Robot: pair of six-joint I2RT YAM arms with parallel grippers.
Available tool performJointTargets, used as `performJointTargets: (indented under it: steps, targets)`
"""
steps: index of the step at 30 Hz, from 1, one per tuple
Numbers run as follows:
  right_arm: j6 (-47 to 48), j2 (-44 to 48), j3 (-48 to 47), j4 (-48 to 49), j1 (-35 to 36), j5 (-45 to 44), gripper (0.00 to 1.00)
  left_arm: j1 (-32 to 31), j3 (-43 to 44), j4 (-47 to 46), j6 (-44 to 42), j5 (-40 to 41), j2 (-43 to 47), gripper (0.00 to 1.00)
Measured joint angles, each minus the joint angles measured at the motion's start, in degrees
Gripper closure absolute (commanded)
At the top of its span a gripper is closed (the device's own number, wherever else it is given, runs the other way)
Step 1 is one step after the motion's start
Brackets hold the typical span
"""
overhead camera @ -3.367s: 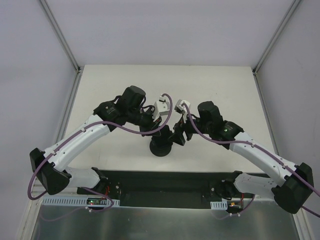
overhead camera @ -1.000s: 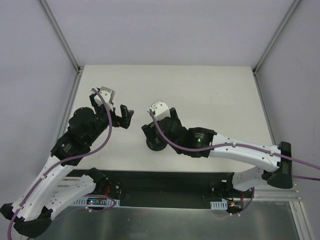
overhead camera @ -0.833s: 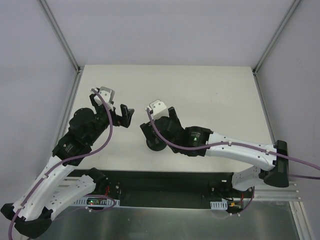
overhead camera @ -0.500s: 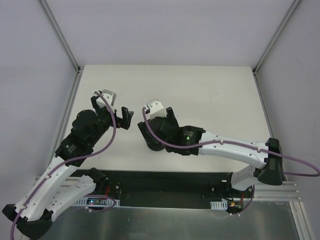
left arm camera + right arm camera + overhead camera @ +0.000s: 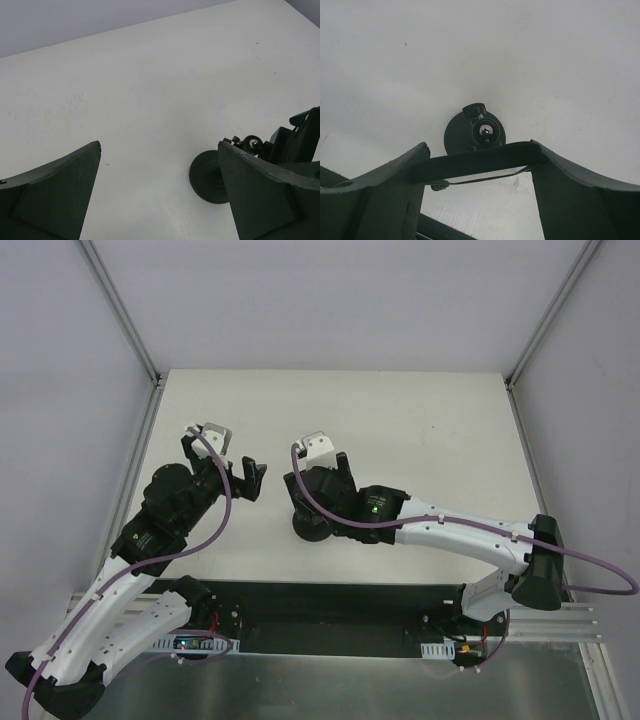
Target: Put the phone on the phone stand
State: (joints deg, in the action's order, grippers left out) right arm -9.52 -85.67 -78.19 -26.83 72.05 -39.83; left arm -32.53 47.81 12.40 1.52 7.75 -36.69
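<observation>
Top external: white table (image 5: 430, 430), pale walls (image 5: 300, 300), metal corner posts (image 5: 120, 310).
Count: two arms (image 5: 450, 535), one phone (image 5: 470, 161), one stand (image 5: 457, 136).
Place: stand upright mid-table, toward the near edge.
Hold: right gripper (image 5: 479, 147) clamps phone edge-on over stand.
Free: left gripper (image 5: 157, 147) wide, empty, beside stand.
Right wrist only: phone; overhead, the arm hides it.

White table (image 5: 440, 430), pale grey walls (image 5: 320, 300), metal corner posts (image 5: 120, 310).
</observation>
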Motion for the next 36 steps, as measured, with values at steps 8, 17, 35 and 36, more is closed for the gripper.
performJointTargets:
  steps: [8,17,35,36]
  targets:
    - [-1.8,1.5,1.6,0.9,-0.8,0.1,0.99,0.0,-0.3,-0.2,0.0,-0.7,0.0,0.01]
    - [-4.1,6.4,5.9,2.6,-2.7,0.9,0.99,0.0,-0.9,-0.2,0.4,-1.5,0.8,0.01]
    - [19.1,8.6,-0.7,-1.1,-51.1,3.3,0.99,-1.2,-0.9,-0.3,0.3,-1.5,-0.3,0.01]
    - [19.8,7.3,-2.6,-0.9,-54.2,4.3,0.99,-1.2,-0.9,-0.3,0.3,-1.6,-0.8,0.01]
